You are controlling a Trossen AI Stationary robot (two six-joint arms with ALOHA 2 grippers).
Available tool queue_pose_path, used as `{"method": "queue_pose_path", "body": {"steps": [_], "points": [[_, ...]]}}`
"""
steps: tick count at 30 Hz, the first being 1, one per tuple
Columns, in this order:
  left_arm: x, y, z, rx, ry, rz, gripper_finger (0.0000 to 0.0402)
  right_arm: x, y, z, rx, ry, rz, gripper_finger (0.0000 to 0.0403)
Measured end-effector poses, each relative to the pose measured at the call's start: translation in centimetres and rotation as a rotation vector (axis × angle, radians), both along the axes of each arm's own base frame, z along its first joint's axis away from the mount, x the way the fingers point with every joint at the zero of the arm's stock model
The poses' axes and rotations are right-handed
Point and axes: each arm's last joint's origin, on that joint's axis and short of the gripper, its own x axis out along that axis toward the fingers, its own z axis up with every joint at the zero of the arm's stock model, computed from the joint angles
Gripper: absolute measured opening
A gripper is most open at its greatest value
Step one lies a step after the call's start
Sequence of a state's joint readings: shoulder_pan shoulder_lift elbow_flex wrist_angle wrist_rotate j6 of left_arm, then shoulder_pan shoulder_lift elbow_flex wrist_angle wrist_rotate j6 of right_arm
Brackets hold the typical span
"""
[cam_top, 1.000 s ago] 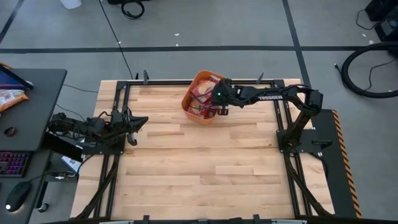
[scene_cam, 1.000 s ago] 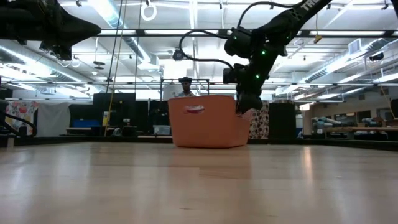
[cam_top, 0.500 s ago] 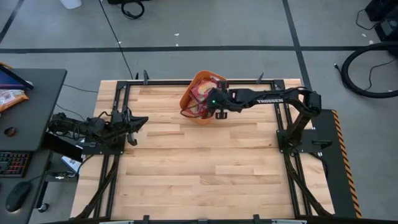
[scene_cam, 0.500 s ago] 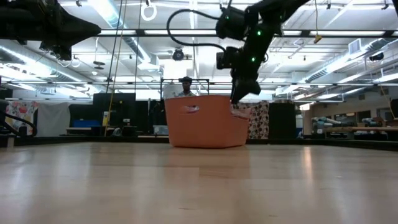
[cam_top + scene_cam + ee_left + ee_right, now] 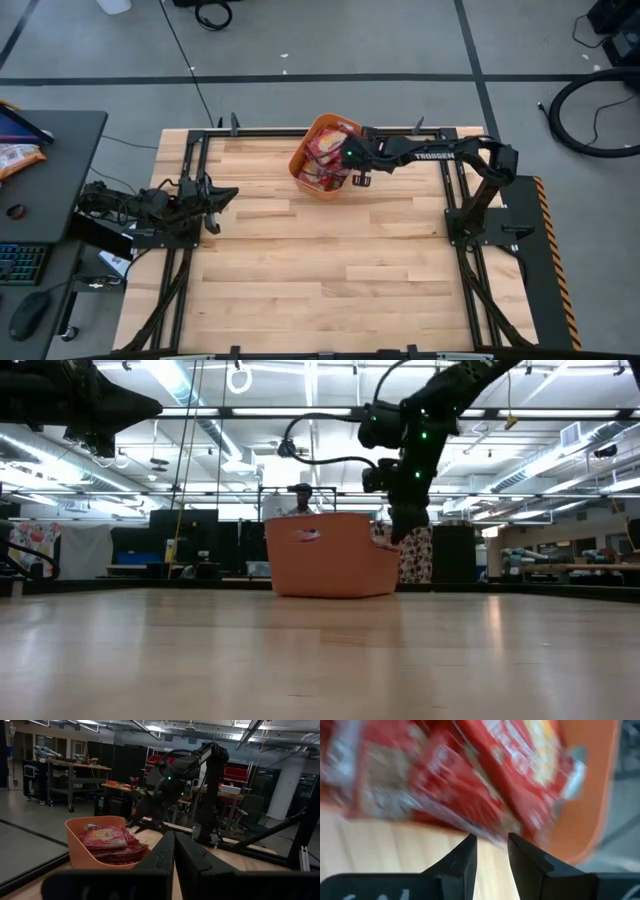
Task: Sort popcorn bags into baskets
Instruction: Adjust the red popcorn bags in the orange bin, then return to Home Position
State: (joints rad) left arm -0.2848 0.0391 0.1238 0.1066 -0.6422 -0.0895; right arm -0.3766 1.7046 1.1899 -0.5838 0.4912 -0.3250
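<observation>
The orange tub (image 5: pixel 300 165) stands near the table's far edge, and also shows in the low view (image 5: pixel 330 555) and the left wrist view (image 5: pixel 75 850). Several red popcorn packets (image 5: pixel 325 152) lie piled inside it, blurred in the right wrist view (image 5: pixel 470 770). My right gripper (image 5: pixel 352 172) hangs at the tub's right rim (image 5: pixel 405 532). It is open by a narrow gap (image 5: pixel 491 842) with nothing between its fingers. My left gripper (image 5: pixel 225 195) waits shut (image 5: pixel 174 845) at the table's left edge.
Bare wood lies between the tub and the near edge. A black frame rail (image 5: pixel 300 130) runs just behind the tub. A side desk on the left holds an orange-and-white snack bag (image 5: pixel 15 155). A person (image 5: pixel 298 495) stands in the room behind the tub.
My right gripper rose and swung left over the tub, then came back right and down to the tub's right rim. The tub shifted a little to the left and stayed there.
</observation>
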Motion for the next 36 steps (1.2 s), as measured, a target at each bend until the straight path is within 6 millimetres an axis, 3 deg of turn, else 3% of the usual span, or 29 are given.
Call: {"method": "queue_pose_path", "body": {"steps": [10,18,23,27,36], "points": [[0.0,0.0,0.0,0.003,0.001,0.001,0.0016,0.1,-1.8,-1.7,0.027,-0.138,0.088,0.0114],[0.0,0.0,0.0,0.004,0.001,0.001,0.0016,0.8,1.2,-1.0,-0.037,0.010,0.110,0.0114],[0.0,0.0,0.0,0.005,0.002,0.001,0.0016,1.3,2.2,-0.2,-0.054,0.017,0.119,0.0114],[0.0,0.0,0.1,0.083,0.026,0.012,0.0016,0.3,3.0,0.7,-0.013,-0.020,0.067,0.0114],[0.0,0.0,0.1,0.099,0.024,0.013,0.0016,-5.0,4.9,0.2,0.068,-0.221,0.013,0.0099]]}}
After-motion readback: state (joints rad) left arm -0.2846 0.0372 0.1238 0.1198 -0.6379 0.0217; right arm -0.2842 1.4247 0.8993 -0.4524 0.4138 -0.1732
